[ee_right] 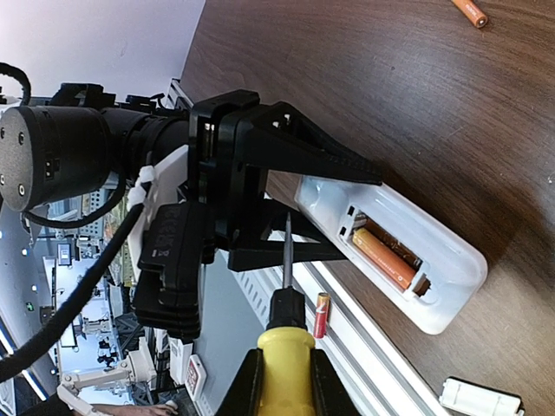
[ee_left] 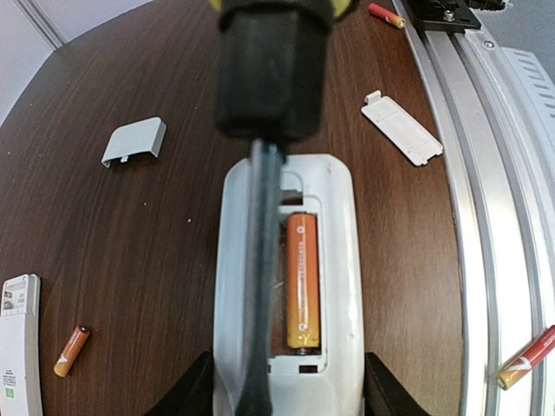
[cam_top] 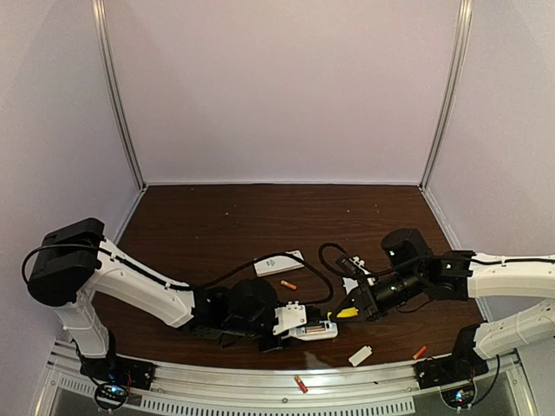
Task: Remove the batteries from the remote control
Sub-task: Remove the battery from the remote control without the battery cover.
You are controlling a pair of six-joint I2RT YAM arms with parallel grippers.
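Orange battery (ee_left: 302,277) sits in the smooth white remote (ee_left: 342,260) clamped in your left gripper (ee_left: 286,394).
Your right gripper (ee_right: 286,381) pinches the yellow-handled screwdriver (ee_right: 286,342); only the left wrist view shows its dark shaft crossing the bay.

The left arm (cam_top: 143,282) and right arm (cam_top: 512,279) had white shells joined by black cylindrical housings. The left gripper (ee_right: 355,217) was black, with flat wedge-shaped fingers (ee_right: 303,147). Behind it sat a round black motor (ee_right: 52,143) dotted with small screws, and thick black cables (ee_right: 82,282) ran farther back from it.
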